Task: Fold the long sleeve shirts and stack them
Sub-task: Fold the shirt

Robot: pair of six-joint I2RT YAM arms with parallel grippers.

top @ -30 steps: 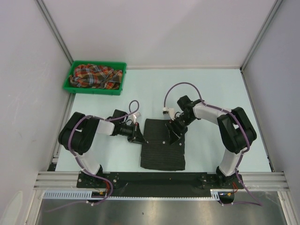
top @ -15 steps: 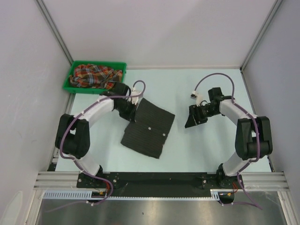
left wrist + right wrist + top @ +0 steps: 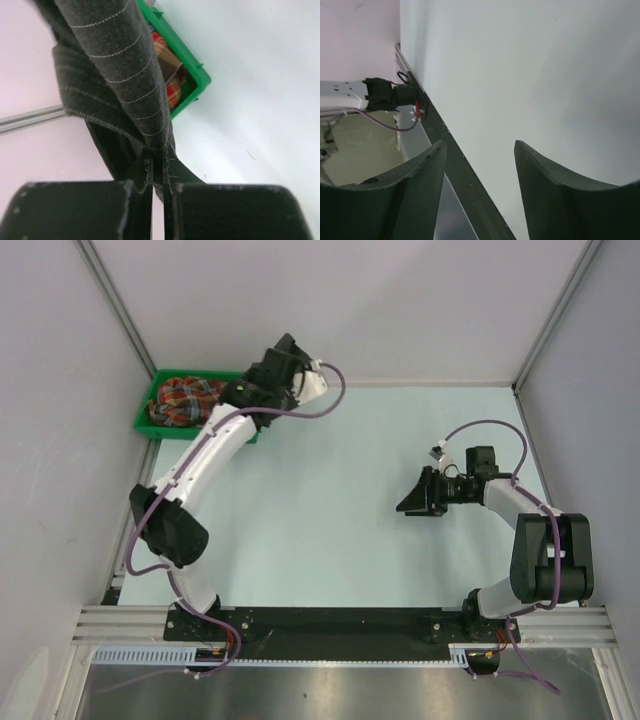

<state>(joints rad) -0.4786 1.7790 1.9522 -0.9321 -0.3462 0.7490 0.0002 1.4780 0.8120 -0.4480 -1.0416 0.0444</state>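
**Overhead and wrist views.** The left gripper (image 3: pixel 285 365) is reaching toward the 11 o'clock corner of the pale blue-green table (image 3: pixel 330 530). It is hanging at the right end of the green plastic bin (image 3: pixel 165 431).

In the left wrist view, its two fingers are pressing together on a fold of the black fabric shirt with fine pale pinstripes (image 3: pixel 112 55). The shirt is bunching outward from the pinch, and the bin is showing behind it at 1 o'clock. Whether the cloth is touching the bin cannot be told.

The red, orange and green plaid shirt (image 3: pixel 190 400) is lying crumpled inside the bin.

The right gripper (image 3: pixel 410 495) is hovering on the 3 o'clock side of the table, well apart from the bin, and is pointing toward 9 o'clock. Its fingers (image 3: pixel 420 180) are standing spread apart over the table surface.
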